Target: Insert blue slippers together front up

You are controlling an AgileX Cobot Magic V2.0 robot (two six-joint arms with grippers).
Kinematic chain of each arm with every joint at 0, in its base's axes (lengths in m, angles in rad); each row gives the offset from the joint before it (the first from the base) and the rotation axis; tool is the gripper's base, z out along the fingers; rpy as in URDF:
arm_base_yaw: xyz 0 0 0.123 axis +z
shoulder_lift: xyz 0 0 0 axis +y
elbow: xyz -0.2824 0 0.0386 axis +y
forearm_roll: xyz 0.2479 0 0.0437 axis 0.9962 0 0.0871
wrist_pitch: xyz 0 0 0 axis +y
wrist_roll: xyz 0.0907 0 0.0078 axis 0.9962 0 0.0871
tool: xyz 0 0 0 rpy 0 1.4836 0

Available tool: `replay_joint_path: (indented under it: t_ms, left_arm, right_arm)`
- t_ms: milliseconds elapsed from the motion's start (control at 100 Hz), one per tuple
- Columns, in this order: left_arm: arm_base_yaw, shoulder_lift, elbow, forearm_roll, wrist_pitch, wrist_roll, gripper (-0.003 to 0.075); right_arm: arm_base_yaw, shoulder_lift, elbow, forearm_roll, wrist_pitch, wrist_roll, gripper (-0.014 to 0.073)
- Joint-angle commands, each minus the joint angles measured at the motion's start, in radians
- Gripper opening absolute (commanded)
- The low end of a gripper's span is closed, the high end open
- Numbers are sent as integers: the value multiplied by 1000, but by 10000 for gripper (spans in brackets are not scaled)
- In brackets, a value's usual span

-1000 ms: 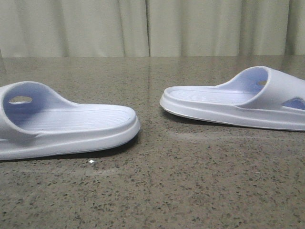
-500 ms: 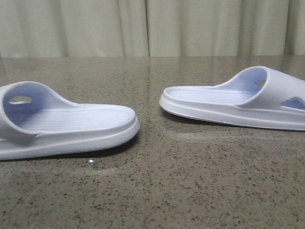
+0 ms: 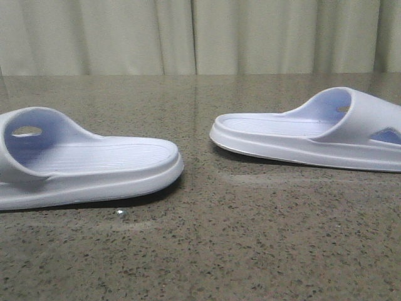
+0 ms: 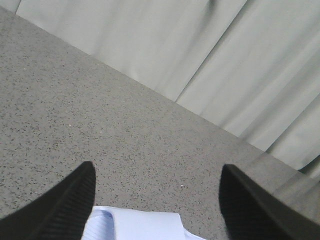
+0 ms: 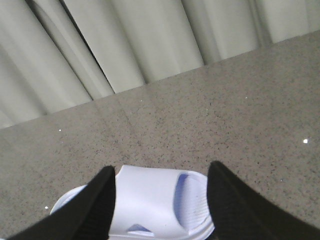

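Two pale blue-white foam slippers lie flat on the speckled stone table (image 3: pixel 207 251). The left slipper (image 3: pixel 88 166) has its strap at the far left and its open end toward the middle. The right slipper (image 3: pixel 307 135) has its strap at the far right. No gripper shows in the front view. In the left wrist view my left gripper (image 4: pixel 156 200) is open, above the strap of the left slipper (image 4: pixel 145 225). In the right wrist view my right gripper (image 5: pixel 161 200) is open, its black fingers (image 5: pixel 235 210) on either side of the right slipper's strap (image 5: pixel 150 200), apart from it.
Pale pleated curtains (image 3: pixel 200 34) hang behind the table's far edge. A gap of bare table (image 3: pixel 197 141) separates the two slippers. A small bright speck (image 3: pixel 120 214) lies in front of the left slipper.
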Motion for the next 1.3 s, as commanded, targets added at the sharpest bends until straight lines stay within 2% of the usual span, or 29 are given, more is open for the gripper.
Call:
replay_joint_path:
  t_ms: [0, 100, 270, 350, 1290]
  left_arm:
    - [1, 18, -35, -29, -54, -7, 523]
    - [1, 19, -35, -29, -54, -16, 520]
    - [1, 46, 23, -29, -109, -198, 520]
    - [1, 73, 50, -40, -107, -237, 520]
    - [1, 425, 68, -75, -109, -239, 520]
  right_arm:
    - [-5, 20, -38, 9, -109, -3, 388]
    - [-5, 20, -38, 9, -111, -3, 388]
    - [-5, 20, -38, 9, -113, -3, 388]
    - [-5, 20, -38, 9, -117, -3, 388]
    - [-5, 20, -38, 9, -155, -3, 386]
